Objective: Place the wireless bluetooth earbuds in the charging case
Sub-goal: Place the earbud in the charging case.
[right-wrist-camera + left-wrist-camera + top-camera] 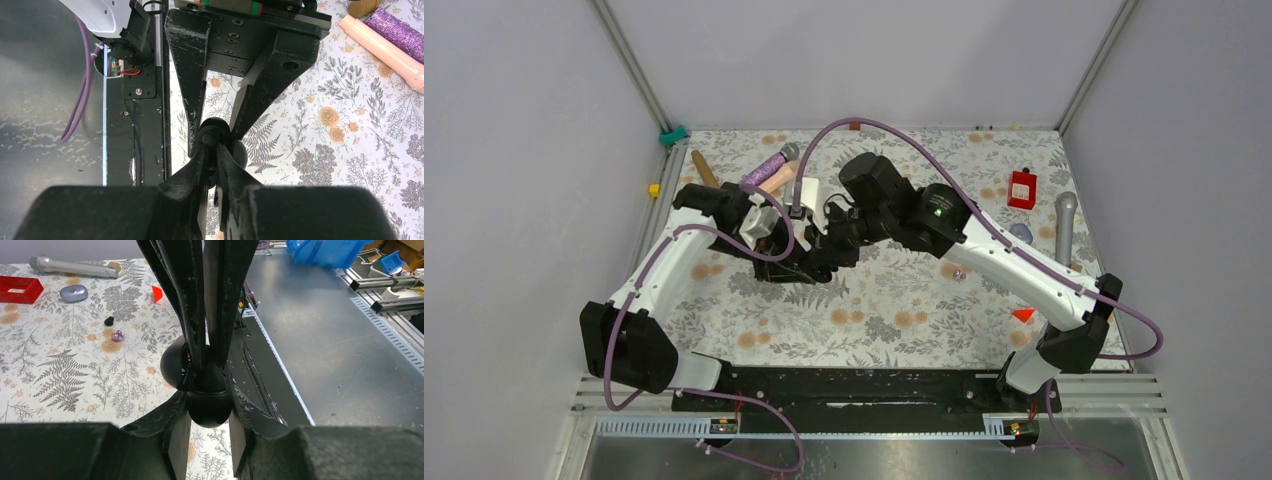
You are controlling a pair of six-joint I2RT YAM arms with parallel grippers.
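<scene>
The left claw (pixel 208 410) and right claw (pixel 214 142) pinch 1 black rounded piece (pixel 207 416), possibly the case; purple earbuds (pixel 117 335) look light, slippery, best gripped mid-body.

My top view looks down from above and behind over the whole surface (pixel 894 300); my wrist views face each other closely across one black case (pixel 209 412).

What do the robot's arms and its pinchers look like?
The left arm and right arm both have smooth white shells with chunky black joints. A thin purple cable loops along each one. The right arm carries a tiny green light. The left gripper and right gripper are black, each with two long, tapering, scuffed fingers.
</scene>
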